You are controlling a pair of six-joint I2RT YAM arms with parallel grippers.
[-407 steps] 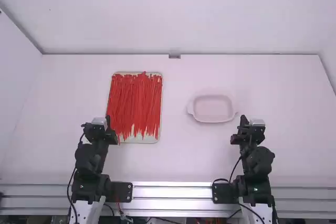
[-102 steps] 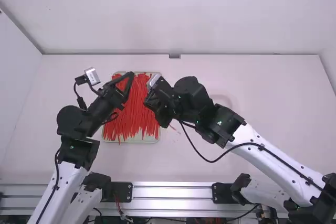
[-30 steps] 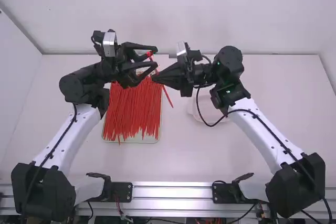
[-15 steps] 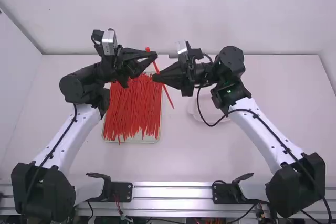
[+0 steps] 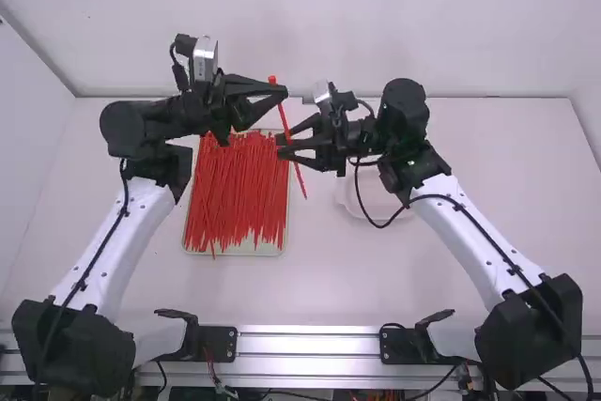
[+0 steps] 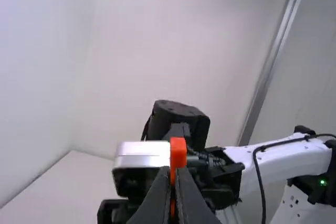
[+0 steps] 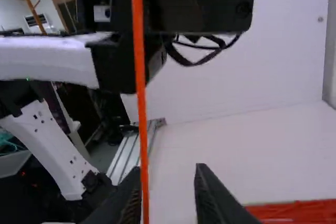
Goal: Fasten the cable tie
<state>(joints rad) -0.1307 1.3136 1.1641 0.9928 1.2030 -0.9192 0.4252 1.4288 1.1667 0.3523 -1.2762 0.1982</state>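
A single red cable tie (image 5: 298,176) hangs in the air above the table. My left gripper (image 5: 275,94) is shut on it near its head (image 6: 178,153), which sticks up past the closed fingertips (image 6: 164,190). The strap (image 7: 138,77) drops straight down from there. Just below, my right gripper (image 5: 285,145) faces the left one and is open. The strap passes between its two fingers (image 7: 209,195), close to one of them and not pinched. The tie's free tail ends over the table beside the tray.
A tray (image 5: 246,252) piled with dozens of red cable ties (image 5: 239,190) lies under the left gripper. A white dish (image 5: 348,204) sits to its right, partly hidden by the right arm. The table's front half is bare.
The right gripper's fingers have spread apart around the strap. The left gripper has shifted slightly right and up with the tie's head, and the strap now hangs straighter.
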